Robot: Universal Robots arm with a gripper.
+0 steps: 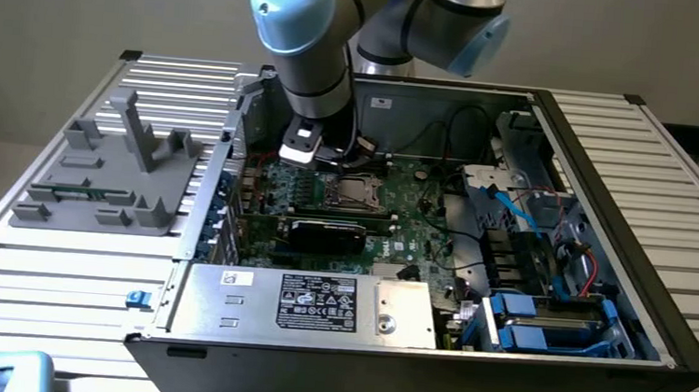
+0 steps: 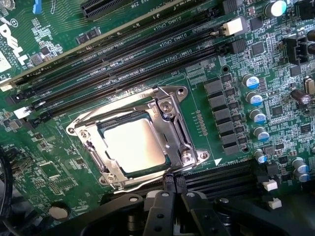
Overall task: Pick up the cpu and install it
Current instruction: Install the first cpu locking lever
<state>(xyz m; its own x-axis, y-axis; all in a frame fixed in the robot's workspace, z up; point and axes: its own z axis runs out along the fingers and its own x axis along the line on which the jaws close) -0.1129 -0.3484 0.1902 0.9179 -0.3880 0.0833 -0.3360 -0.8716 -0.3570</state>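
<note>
One open case [image 1: 435, 376] is taking the arm, which is reaching down over the motherboard [image 2: 275, 98]. Just ahead of the jaws the socket [image 2: 173, 115] is sitting with its metal frame around the cpu [image 2: 134, 142], which is lying inside it, silver top showing. The gripper [image 2: 173, 183] is hovering beside the socket's edge, jaws clenched together and gripping nothing. By my judgement the chip may be resting slightly askew. Any push from the shut fingertips could be grinding it against the pins beneath, and a sideways drift could be clipping the frame or the black slots [image 2: 221, 172] under the jaws.
</note>
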